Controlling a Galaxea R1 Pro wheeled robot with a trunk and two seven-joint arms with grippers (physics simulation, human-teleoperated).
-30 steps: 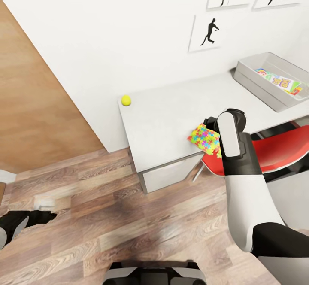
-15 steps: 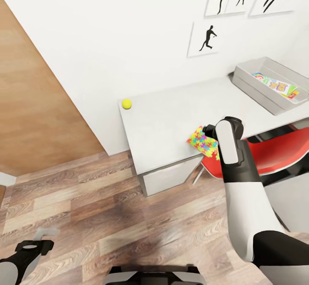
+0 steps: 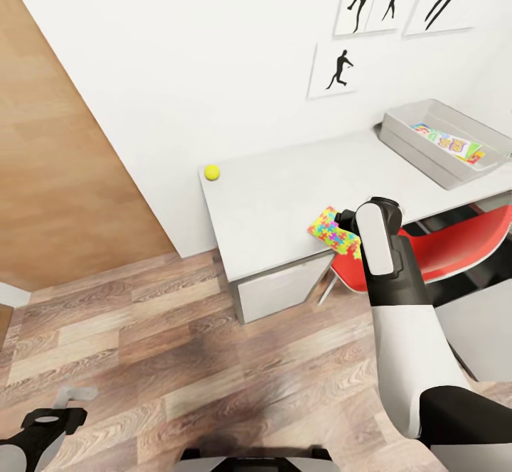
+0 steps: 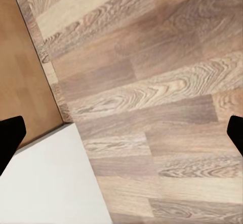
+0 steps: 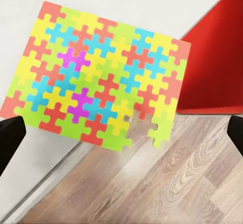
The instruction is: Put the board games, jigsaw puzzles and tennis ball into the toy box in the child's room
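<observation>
Jigsaw puzzle point(image 3: 333, 229) at the table's point(image 3: 284, 202) front edge, one corner jutting past the edge over the wood floor point(image 3: 185, 358), beside the red chair point(image 3: 455, 244). Right gripper point(image 5: 121, 133) poised directly above the puzzle, fingers spread wide to either side, nothing clasped between them; in the head view the wrist housing hides the fingertips. Red chair tucked under the front edge, just beside the puzzle's overhanging corner and close under the right arm. Tennis ball point(image 3: 212, 172) at the table's far left corner, near the wall, well apart from the puzzle. Toy box point(image 3: 439, 138) at the far right end of the table, a colourful board game point(image 3: 448, 140) lying flat inside. Left gripper point(image 4: 121, 127) low over the floor, fingers parted and empty, away from the table.
</observation>
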